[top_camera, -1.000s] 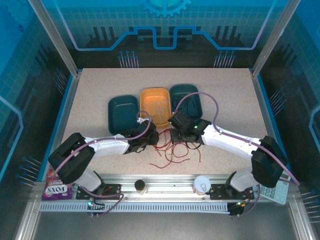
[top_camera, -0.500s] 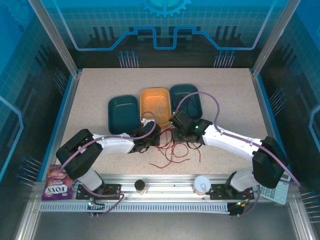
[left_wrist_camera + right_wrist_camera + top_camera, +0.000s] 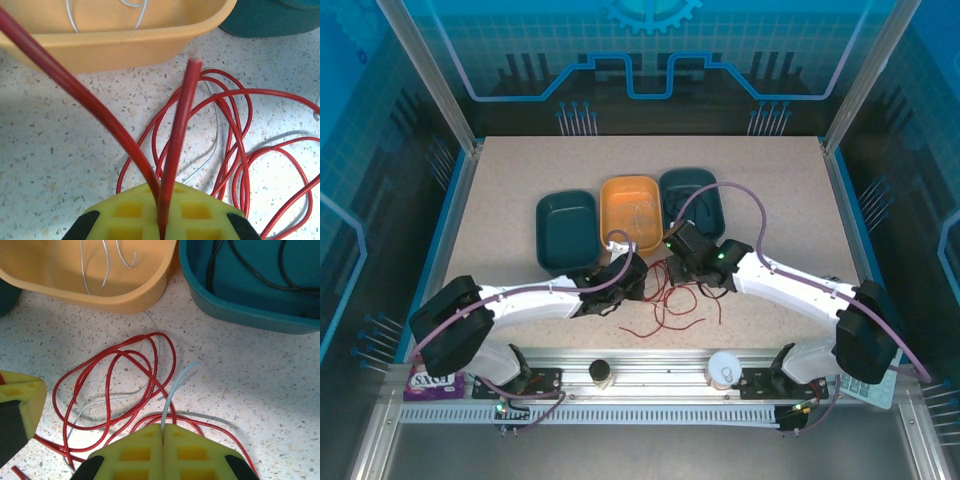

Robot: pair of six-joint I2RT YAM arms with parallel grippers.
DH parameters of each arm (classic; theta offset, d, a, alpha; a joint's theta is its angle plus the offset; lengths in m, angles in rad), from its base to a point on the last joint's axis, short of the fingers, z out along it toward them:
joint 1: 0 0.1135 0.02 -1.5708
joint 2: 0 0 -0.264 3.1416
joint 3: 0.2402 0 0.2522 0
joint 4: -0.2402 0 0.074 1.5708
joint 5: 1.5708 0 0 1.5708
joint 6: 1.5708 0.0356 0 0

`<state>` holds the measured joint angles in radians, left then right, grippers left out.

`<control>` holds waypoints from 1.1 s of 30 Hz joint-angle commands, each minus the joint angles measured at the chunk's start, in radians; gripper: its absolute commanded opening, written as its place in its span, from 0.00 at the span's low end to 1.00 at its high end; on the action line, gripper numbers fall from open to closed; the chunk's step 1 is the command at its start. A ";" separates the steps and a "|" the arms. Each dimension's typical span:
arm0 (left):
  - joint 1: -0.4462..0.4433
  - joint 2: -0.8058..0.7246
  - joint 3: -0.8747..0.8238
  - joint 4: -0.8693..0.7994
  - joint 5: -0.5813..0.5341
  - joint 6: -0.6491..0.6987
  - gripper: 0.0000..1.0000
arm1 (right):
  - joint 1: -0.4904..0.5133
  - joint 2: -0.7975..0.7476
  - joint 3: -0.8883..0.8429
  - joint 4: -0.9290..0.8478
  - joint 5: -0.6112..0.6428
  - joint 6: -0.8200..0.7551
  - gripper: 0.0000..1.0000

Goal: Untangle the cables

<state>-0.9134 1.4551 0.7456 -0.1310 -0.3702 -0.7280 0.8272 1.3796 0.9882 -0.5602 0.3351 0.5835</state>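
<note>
Table [image 3: 520,180]: speckled beige. Left arm [image 3: 520,297] and right arm [image 3: 790,285] both reached to mid-table, heads close together. Three trays sat in a row just beyond: left teal tray [image 3: 565,228], orange tray [image 3: 630,192], right teal tray [image 3: 692,188]. Red cables [image 3: 675,305] lay in loose overlapping loops on the table in front of the orange tray. Left gripper [image 3: 161,215] was clenched on a red cable [image 3: 180,130], two strands rising from its yellow pads [image 3: 125,210]. Right gripper [image 3: 162,440] was clenched on a whitish cable [image 3: 175,390]. Other whitish cables [image 3: 100,265] lay in the orange tray, black cables [image 3: 250,270] in the right teal tray.
</note>
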 commanded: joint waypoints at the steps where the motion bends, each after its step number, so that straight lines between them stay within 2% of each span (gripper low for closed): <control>1: -0.012 -0.033 0.004 -0.073 0.014 -0.051 0.07 | -0.016 -0.044 0.025 -0.023 0.056 -0.036 0.00; 6: -0.013 -0.033 -0.002 -0.091 0.045 -0.065 0.18 | -0.016 -0.069 0.042 -0.026 0.079 -0.065 0.00; 9: -0.014 -0.036 -0.006 -0.099 0.050 -0.069 0.28 | -0.016 -0.074 0.048 -0.020 0.088 -0.078 0.00; 17: -0.015 -0.081 -0.029 -0.102 0.026 -0.080 0.40 | -0.011 -0.107 0.070 -0.013 0.088 -0.128 0.00; 19: -0.015 -0.107 -0.029 -0.107 0.007 -0.082 0.51 | -0.006 -0.130 0.076 -0.015 0.088 -0.151 0.00; 23: -0.015 -0.172 -0.036 -0.088 -0.016 -0.062 0.66 | 0.014 -0.178 0.089 -0.009 0.085 -0.208 0.00; 28: -0.013 -0.262 -0.056 0.028 -0.020 0.074 0.82 | 0.053 -0.231 0.108 0.023 0.054 -0.299 0.00; 33: -0.012 -0.317 -0.053 0.136 -0.026 0.264 0.84 | 0.079 -0.251 0.146 0.030 0.001 -0.375 0.01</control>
<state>-0.9211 1.1683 0.7002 -0.0883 -0.3710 -0.6060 0.8864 1.1492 1.0924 -0.5526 0.3679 0.2848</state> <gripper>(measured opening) 0.837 0.062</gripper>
